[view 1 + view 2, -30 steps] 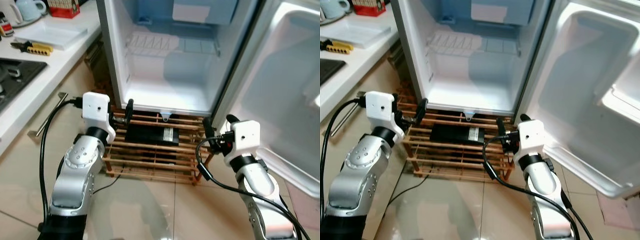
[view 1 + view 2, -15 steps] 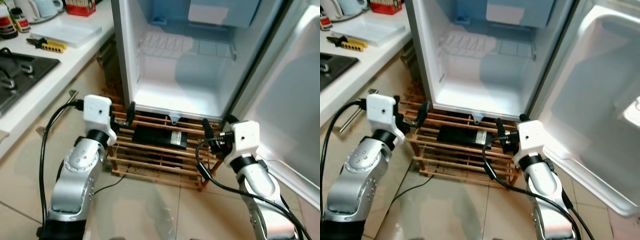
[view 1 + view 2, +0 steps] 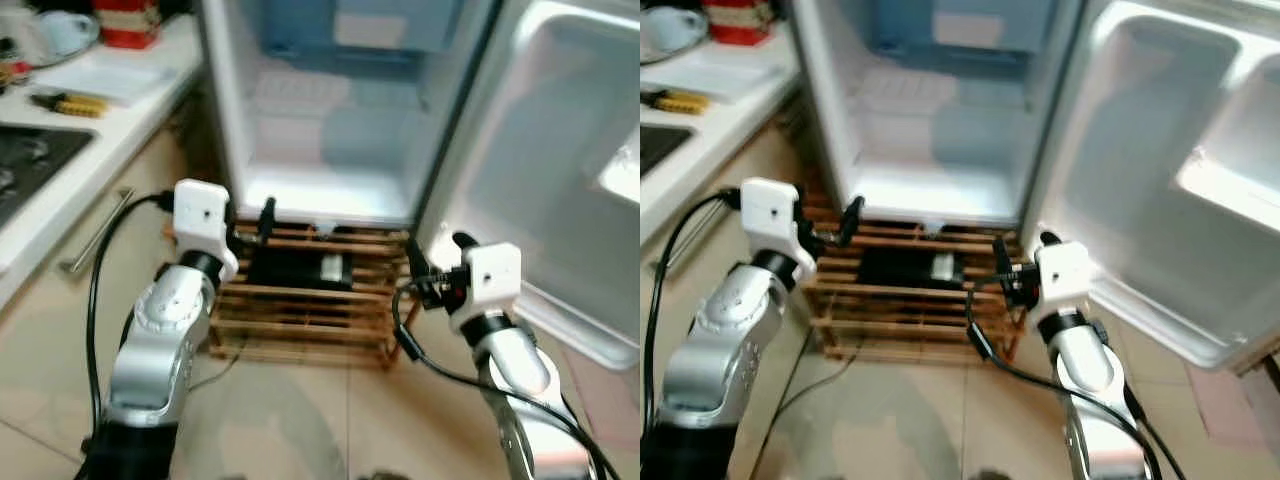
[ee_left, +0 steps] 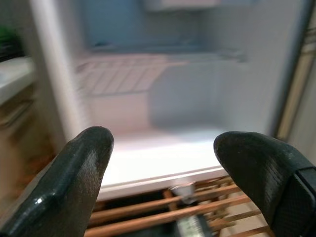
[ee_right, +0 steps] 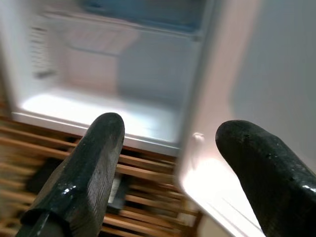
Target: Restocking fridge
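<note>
Two grippers are seen held out empty before the fridge (image 3: 330, 110), which stands open on a slatted wooden rack (image 3: 300, 305); its white, smooth cavity holds nothing visible, so restocking is judged not yet begun. In the left eye view, the left gripper (image 3: 266, 215) is raised near the cabinet's lower left corner, the right gripper (image 3: 415, 265) near the foot of the open door (image 3: 560, 160). A black box with a label (image 3: 300, 270) lies on the rack. A white counter (image 3: 60, 150) runs along the left.

Left wrist view: blunt black rubbery fingers (image 4: 64, 192) are spread wide, a wire shelf (image 4: 123, 74) beyond, blurred.

Right wrist view: fingers (image 5: 84, 173) are likewise parted.
</note>
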You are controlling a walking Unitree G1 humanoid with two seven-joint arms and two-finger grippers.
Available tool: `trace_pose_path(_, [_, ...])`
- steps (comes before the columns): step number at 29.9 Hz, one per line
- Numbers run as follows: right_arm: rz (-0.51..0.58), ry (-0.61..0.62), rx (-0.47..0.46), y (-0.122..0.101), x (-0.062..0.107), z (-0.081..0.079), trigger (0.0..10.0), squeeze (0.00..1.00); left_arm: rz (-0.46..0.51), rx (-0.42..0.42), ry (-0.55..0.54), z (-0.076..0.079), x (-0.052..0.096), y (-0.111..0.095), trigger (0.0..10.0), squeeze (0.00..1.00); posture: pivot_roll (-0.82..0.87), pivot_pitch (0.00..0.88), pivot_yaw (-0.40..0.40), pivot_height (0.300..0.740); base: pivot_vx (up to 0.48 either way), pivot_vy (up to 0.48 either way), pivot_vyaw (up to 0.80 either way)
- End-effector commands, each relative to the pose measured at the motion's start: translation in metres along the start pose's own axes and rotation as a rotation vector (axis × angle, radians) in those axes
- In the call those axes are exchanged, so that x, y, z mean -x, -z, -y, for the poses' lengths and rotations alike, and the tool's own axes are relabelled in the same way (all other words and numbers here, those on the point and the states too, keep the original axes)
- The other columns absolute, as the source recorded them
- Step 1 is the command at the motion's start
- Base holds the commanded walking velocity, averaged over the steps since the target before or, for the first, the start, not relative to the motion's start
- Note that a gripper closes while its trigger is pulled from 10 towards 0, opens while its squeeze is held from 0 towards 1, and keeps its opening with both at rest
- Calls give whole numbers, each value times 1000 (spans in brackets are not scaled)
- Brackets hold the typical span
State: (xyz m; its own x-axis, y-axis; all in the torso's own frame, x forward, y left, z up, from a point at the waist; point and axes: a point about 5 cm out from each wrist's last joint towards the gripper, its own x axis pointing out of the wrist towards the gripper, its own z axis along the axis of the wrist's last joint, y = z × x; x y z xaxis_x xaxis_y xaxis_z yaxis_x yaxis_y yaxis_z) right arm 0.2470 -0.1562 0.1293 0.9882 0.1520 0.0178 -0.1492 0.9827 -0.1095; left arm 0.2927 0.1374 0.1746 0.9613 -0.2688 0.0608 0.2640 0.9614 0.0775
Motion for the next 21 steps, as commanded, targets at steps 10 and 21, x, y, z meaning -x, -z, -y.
trace_pose_path(10, [30,-40,-2,-5,-6,-9,10000,0,-2,-31,-27,-8,3,1,10000,0,23,0,-38,740,0,137,0])
trace_pose_path(21, [25,-45,7,-3,-9,-9,10000,0,-17,-103,-16,-5,3,4,10000,0,24,0,-42,740,0,-349,0])
